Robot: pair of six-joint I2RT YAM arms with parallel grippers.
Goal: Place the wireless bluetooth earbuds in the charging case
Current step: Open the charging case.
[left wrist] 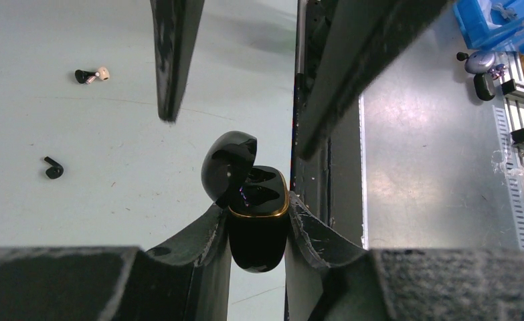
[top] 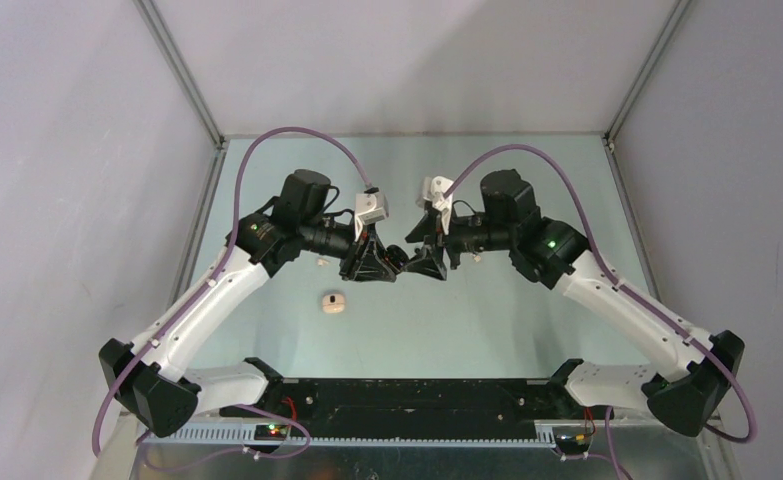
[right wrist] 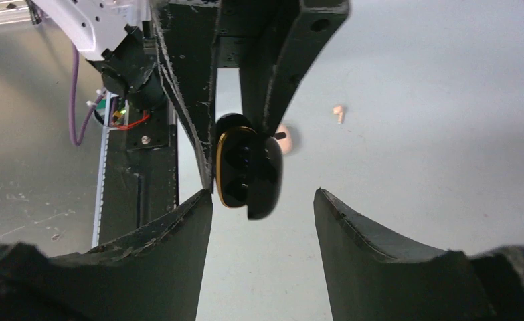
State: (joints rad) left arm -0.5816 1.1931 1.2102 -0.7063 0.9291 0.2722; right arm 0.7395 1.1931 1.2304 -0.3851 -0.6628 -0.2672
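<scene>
Grip notes. Clamping glossy black charging case (left wrist: pixel 259 234) low on its body in left claw (left wrist: pixel 255 212), lid hanging open past the fingertips. Standing wide and holding nothing: right claw (right wrist: pixel 262 194), case just beyond its tips. Judging case light, rigid, slick, hinge delicate; favouring flat sides. Lying on desk (left wrist: pixel 145 134) well beyond left claw: black earbud (left wrist: pixel 53 168), another black earbud (left wrist: pixel 92 75) beside a cream one.

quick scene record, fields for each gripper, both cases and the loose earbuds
left gripper: shut on black case
black case: lid open, gold rim
right gripper: open, fingers either side of black case
beige case: on table, apart from both grippers
black earbud: loose on table
another black earbud beside a cream one: loose on table
cream earbud: loose on table
</scene>
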